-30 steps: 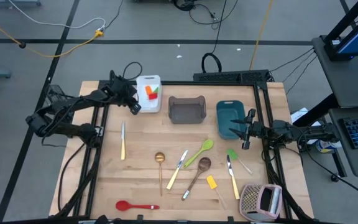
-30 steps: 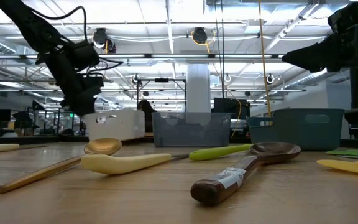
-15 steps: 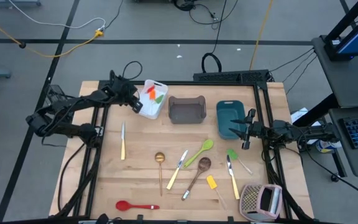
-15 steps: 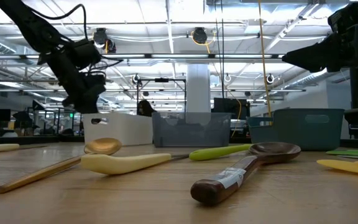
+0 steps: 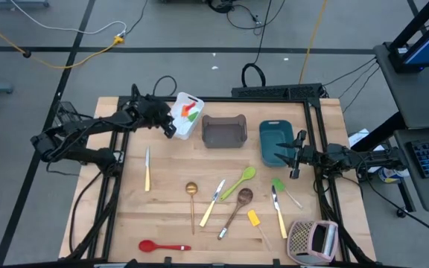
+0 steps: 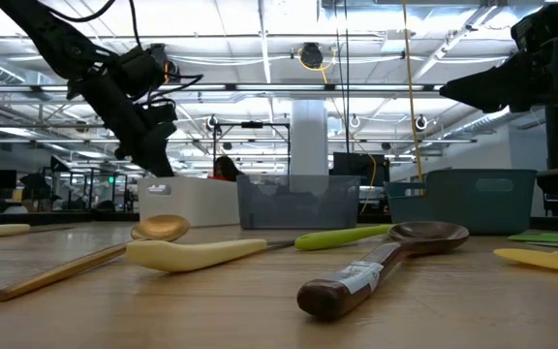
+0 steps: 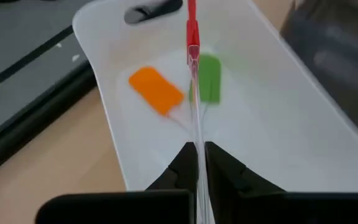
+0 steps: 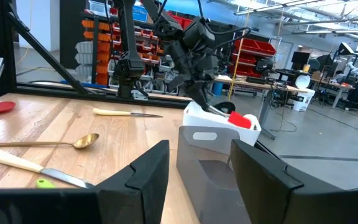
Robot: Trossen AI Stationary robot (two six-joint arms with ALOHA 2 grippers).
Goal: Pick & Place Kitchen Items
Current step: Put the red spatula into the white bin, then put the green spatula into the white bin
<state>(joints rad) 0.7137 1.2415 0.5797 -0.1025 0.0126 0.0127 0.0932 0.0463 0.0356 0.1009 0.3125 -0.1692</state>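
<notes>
Left end effector (image 7: 199,163) clamped on red spatula's (image 7: 192,28) clear handle, blade just ahead over white tub (image 7: 291,106); lower before releasing; right end effector (image 5: 296,158) idle, open, beside teal tub (image 5: 275,139).

Pale, smooth wood for the table (image 5: 170,216), grain running lengthwise. Near its middle, the ladle (image 6: 159,229) gleams polished gold metal. Beside that ladle, the knife (image 6: 194,254) shows a matt cream plastic handle, and the brown spoon (image 6: 395,254) looks glossy, varnished wood. The white tub (image 7: 278,118) is smooth, slightly shiny plastic.
</notes>
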